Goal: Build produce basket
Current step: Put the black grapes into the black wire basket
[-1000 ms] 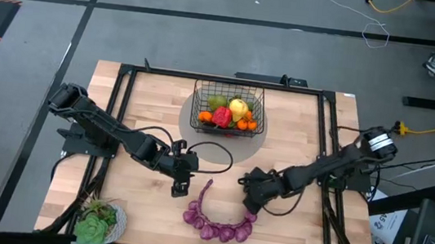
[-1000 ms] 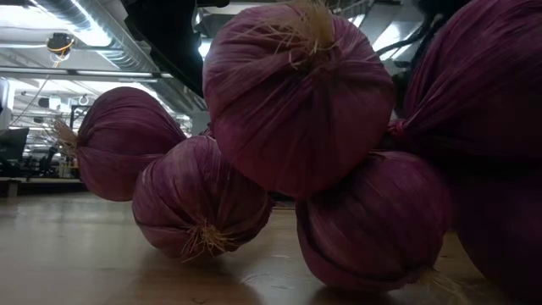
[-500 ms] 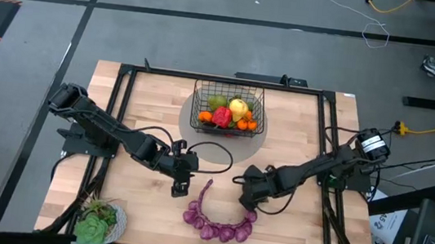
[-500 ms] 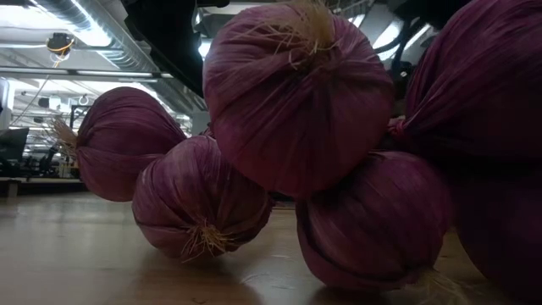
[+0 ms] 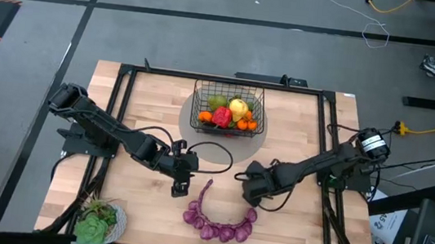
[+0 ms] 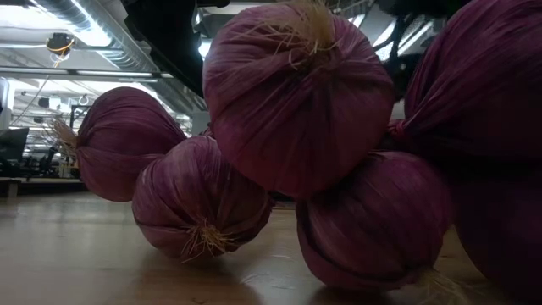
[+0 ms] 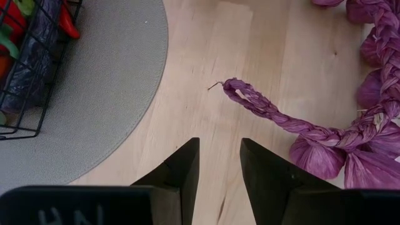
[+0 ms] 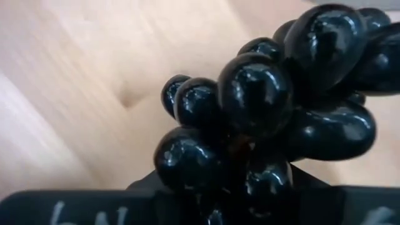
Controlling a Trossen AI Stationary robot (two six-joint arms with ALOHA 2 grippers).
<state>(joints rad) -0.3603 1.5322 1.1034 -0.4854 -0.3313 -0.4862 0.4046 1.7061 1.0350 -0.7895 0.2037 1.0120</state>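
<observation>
The left gripper (image 5: pixel 180 185) points downward, fingers (image 7: pixel 178 178) slightly parted with nothing between them. The right gripper (image 5: pixel 251 193) looks clamped on dark grapes (image 8: pixel 269 119), its fingers largely hidden.

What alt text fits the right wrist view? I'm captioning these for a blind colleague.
A bunch of glossy dark grapes fills the picture, clamped in the right gripper, whose dark fingers are shut on it just above the pale wooden table.
</observation>
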